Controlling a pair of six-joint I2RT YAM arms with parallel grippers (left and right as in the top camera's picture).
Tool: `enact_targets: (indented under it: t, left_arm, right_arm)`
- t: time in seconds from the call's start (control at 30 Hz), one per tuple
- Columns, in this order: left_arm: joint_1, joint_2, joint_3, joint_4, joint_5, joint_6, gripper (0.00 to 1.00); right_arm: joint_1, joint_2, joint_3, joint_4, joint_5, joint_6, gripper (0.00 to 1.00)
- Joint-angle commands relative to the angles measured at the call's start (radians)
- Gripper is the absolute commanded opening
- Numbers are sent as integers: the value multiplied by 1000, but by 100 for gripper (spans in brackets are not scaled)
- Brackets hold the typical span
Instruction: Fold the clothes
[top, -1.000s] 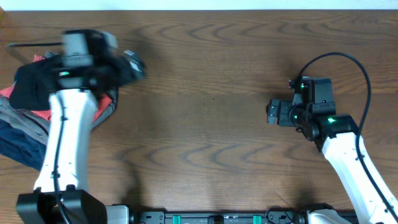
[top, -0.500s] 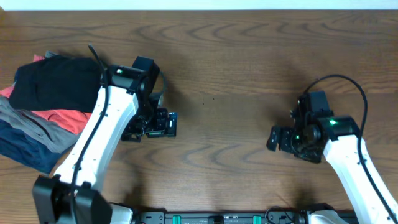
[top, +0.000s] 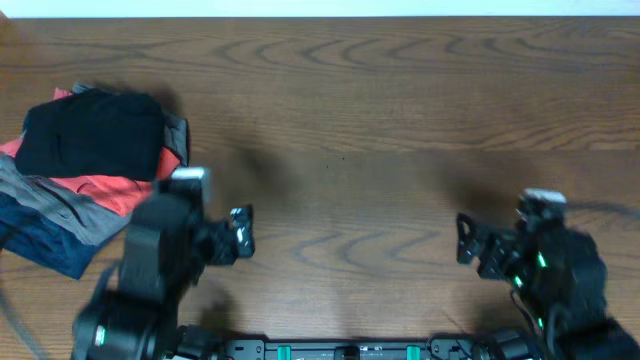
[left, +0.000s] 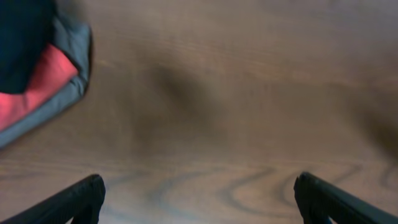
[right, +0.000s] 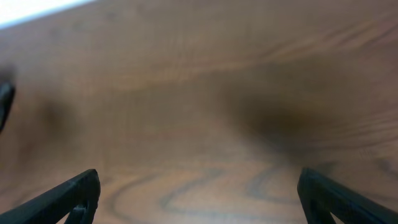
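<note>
The black shirt (top: 92, 135) lies folded on top of a pile of garments at the far left of the table; its edge shows in the left wrist view (left: 22, 37). My left gripper (top: 243, 234) is open and empty, near the front edge, right of the pile. In its wrist view the fingers (left: 199, 199) stand wide apart over bare wood. My right gripper (top: 468, 243) is open and empty at the front right, its fingers (right: 199, 196) wide apart over bare wood.
Under the black shirt lie a coral-red garment (top: 110, 188), a grey one (top: 40, 192) and a navy one (top: 45, 240). The red and grey edges show in the left wrist view (left: 43, 81). The wooden table (top: 350, 120) spans the view.
Both arms have pulled back toward the front edge. The left arm left the pile and moved back; the right arm drew up and back. The black shirt stays on the pile.
</note>
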Motion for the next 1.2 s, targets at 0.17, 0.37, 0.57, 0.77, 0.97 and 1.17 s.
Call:
enact_targets:
  t: [0.17,0.37,0.57,0.77,0.97,1.17]
  left_arm:
    - [-4,-227,-127,-1,-52,-11,98]
    - [-4,-233,-127,-57,-52,-12,98]
    - [-4,-233,-127,-57,-52,-11,98]
    - [-4,-233,-127,-57,-52,-11,98]
    - [-4,-233,-127,-57,-52,-11,98]
    - [-4,-233,-127,-57,-52,-11,98]
  right_arm:
    - [10,-112,-48,-25,28,9,99]
    - [10,-111,-48,-77,28,9,99]
    - [10,-111,-48,-129,28,9,99]
    - [10,-111,-48,-192,29,9,99]
    - [-28,-201,-77,-148,62,-22,99]
    - [-101,-395,-195,77,0,-264,99]
